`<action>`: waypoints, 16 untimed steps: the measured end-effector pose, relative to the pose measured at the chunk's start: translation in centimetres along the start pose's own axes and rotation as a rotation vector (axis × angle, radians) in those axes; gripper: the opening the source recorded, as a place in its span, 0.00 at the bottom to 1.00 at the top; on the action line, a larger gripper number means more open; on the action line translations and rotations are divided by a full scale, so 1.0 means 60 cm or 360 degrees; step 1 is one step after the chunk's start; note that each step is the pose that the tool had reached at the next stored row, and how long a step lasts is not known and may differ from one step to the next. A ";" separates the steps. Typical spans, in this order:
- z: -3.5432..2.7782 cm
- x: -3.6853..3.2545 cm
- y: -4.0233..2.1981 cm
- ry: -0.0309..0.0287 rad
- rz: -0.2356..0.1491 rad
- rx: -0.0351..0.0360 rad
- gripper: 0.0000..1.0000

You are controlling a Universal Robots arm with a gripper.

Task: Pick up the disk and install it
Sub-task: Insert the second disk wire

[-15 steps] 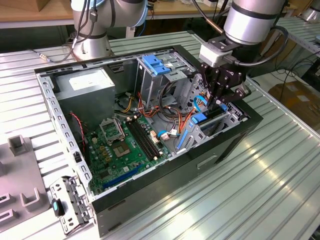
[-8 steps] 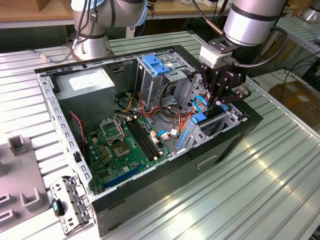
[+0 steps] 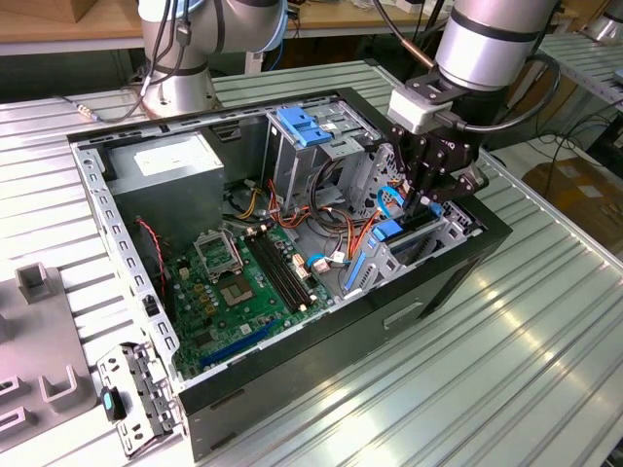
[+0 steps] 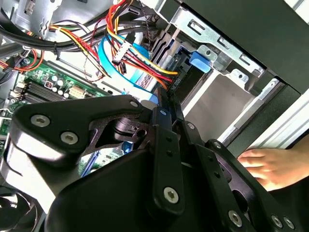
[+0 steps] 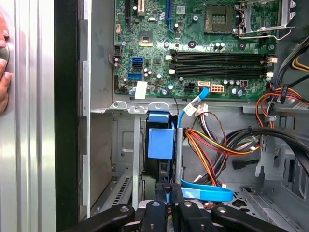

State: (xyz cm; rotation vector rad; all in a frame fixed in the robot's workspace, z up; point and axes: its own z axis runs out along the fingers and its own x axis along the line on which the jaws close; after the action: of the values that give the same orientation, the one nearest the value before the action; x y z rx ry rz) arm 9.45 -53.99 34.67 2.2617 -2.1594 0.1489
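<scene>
The disk (image 5: 160, 141) stands on edge, partly down inside the metal drive bay (image 5: 123, 159) at the front corner of the open computer case (image 3: 292, 360). Its blue carrier and rounded end tab (image 4: 200, 58) show beyond the dark drive body. My gripper (image 5: 167, 191) is shut on the disk's near edge, fingers pressed close on either side. In the exterior view the gripper (image 3: 421, 204) hangs over the bay at the case's right end, with the disk's blue carrier (image 3: 391, 233) just below it.
A blue flat cable (image 5: 207, 192) and bundled orange, red and yellow wires (image 5: 217, 145) crowd the bay. The motherboard (image 3: 243, 282), grey power supply (image 3: 165, 165) and light-blue bracket (image 3: 307, 126) lie inside the case. A person's hand (image 4: 270, 164) rests outside the case wall.
</scene>
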 end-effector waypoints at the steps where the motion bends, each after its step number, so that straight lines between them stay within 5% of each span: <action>1: 0.001 0.000 0.000 -0.00017 0.0000 0.0000 0.16; 16: 0.010 0.001 0.001 -0.00064 0.0000 0.0000 0.16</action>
State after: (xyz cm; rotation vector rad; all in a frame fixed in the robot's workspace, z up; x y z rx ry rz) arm 9.46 -54.09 34.06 2.2639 -2.1616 0.1448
